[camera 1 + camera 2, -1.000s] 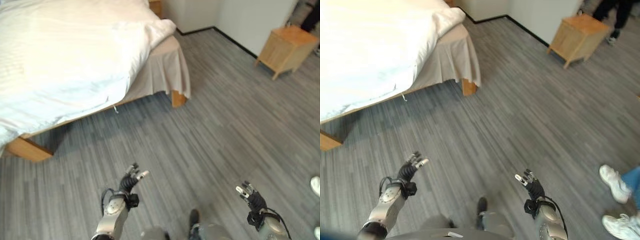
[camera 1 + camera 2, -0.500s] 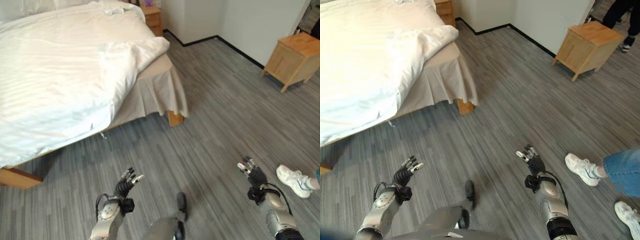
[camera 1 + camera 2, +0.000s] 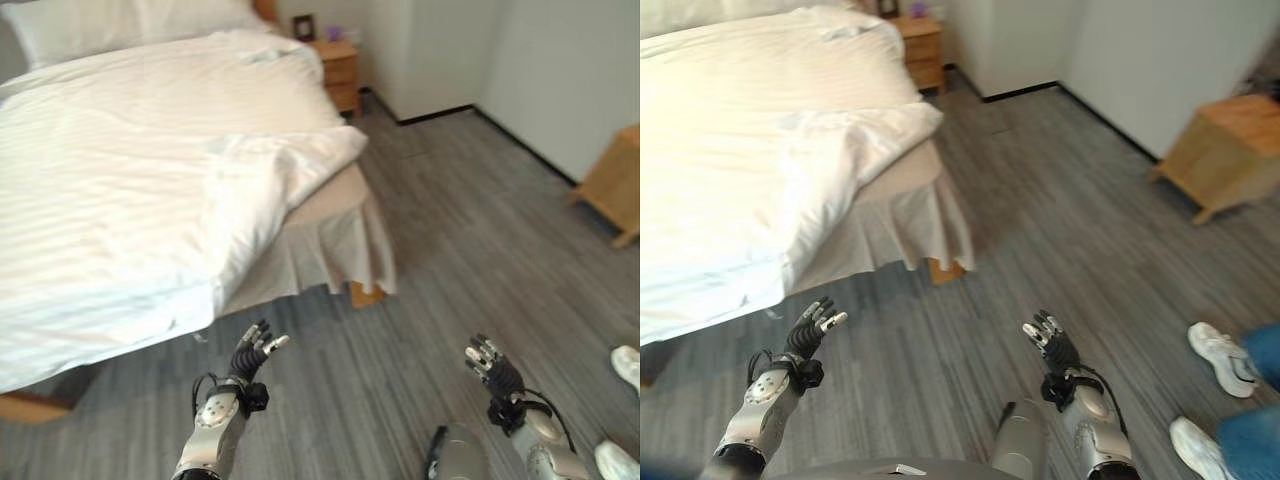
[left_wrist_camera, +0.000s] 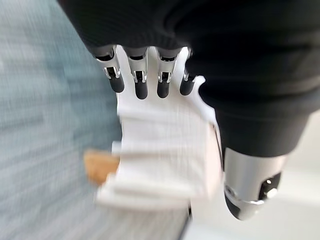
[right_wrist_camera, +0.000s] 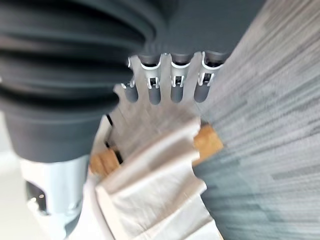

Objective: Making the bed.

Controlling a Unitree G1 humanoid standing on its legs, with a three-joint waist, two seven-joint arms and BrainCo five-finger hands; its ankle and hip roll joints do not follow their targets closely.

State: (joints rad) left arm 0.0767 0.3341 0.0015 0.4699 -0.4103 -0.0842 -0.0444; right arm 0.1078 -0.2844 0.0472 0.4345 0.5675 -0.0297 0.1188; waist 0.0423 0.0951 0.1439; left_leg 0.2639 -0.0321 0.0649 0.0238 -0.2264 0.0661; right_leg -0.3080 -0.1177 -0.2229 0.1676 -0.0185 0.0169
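bed: a wide wooden-framed bed (image 3: 360, 294) is standing at the upper left on the grey wood-plank floor (image 3: 470, 250), a beige skirt (image 3: 910, 225) hanging at its near corner.
duvet: a white striped duvet (image 3: 120, 190) is lying rumpled across the bed, its near corner folded back and drooping over the edge.
left hand: the left hand (image 3: 250, 354) is hovering over the floor just short of the bed's edge, fingers (image 4: 137, 80) released and holding nothing.
right hand: the right hand (image 3: 1052, 349) is hanging over bare floor, well apart from the bed, fingers (image 5: 177, 82) relaxed and empty.
surroundings: a light wooden nightstand (image 3: 340, 68) is standing beside the bed head; a person's white sneakers (image 3: 1218, 357) are showing at right.
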